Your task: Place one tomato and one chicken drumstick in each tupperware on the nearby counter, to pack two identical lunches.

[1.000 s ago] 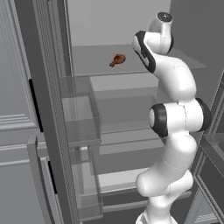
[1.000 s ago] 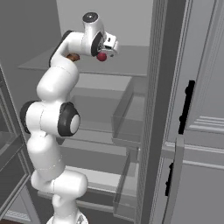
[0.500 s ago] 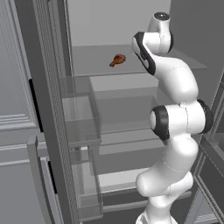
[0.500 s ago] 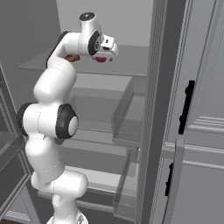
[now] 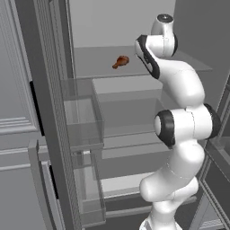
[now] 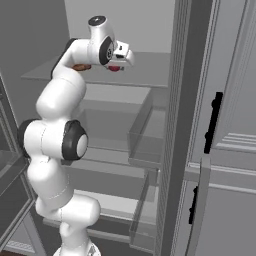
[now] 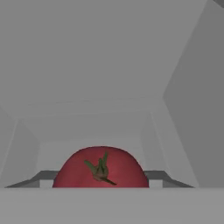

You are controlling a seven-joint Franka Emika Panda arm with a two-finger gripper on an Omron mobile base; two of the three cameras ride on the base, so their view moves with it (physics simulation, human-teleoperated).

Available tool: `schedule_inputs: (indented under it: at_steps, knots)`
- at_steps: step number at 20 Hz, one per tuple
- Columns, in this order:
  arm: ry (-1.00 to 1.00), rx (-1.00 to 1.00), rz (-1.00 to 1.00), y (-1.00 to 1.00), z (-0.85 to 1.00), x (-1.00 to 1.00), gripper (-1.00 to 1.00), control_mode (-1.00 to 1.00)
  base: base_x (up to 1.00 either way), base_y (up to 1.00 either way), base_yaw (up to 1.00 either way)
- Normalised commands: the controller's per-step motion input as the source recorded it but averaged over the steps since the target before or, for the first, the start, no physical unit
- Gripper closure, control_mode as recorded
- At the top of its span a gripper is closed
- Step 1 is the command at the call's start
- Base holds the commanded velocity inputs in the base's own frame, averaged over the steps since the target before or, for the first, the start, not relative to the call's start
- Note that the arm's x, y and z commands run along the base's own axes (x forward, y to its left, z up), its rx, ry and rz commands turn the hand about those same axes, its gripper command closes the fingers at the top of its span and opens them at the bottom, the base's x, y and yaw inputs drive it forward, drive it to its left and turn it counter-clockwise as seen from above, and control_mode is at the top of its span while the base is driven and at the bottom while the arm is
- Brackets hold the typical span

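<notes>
- Tomato (image 7: 100, 170) sits right in front of the hand camera, red with its green stem facing the lens, on the pale floor of an upper fridge shelf (image 6: 145, 75).
- Either side of it the two dark fingertips (image 7: 39, 178) flank the fruit; the jaws look drawn in around it, but I cannot tell whether the pads are actually pressing on the skin, so whether it is gripped is unclear.
- From the right base view the gripper (image 6: 118, 64) is reached into the fridge at that top shelf, the tomato showing as a small red patch just beneath the hand, low against the shelf surface.
- That downward reach makes sense to me: the shelf is high and recessed, so the arm has to stretch up, go in and come down from above.
- Further along the same shelf, the chicken drumstick (image 5: 120, 61) lies on its side, brown, well apart from the tomato and untouched.
- Below are lower glass shelves and clear door bins (image 5: 83, 117), standing open beside the arm.
- My read is that the packing has barely begun; this tomato must be lifted out and carried to a tupperware on the counter.
</notes>
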Motion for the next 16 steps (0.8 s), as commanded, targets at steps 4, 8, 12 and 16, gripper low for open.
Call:
schedule_inputs:
  at_steps: [4, 8, 12, 16]
  knots:
    - [-0.08, -0.02, 0.00, 0.00, -0.41, -0.94, 1.00, -1.00, 0.00, 0.00, 0.00]
    - [-0.11, 0.00, 0.00, 0.00, -0.02, -1.00, 1.00, -1.00, 0.00, 0.00, 0.00]
    - [-0.08, -0.01, 0.04, 0.10, 0.09, -1.00, 1.00, -1.00, 0.00, 0.00, 0.00]
    - [0.00, -0.01, 0.08, 0.24, 0.00, -1.00, 1.00, -1.00, 0.00, 0.00, 0.00]
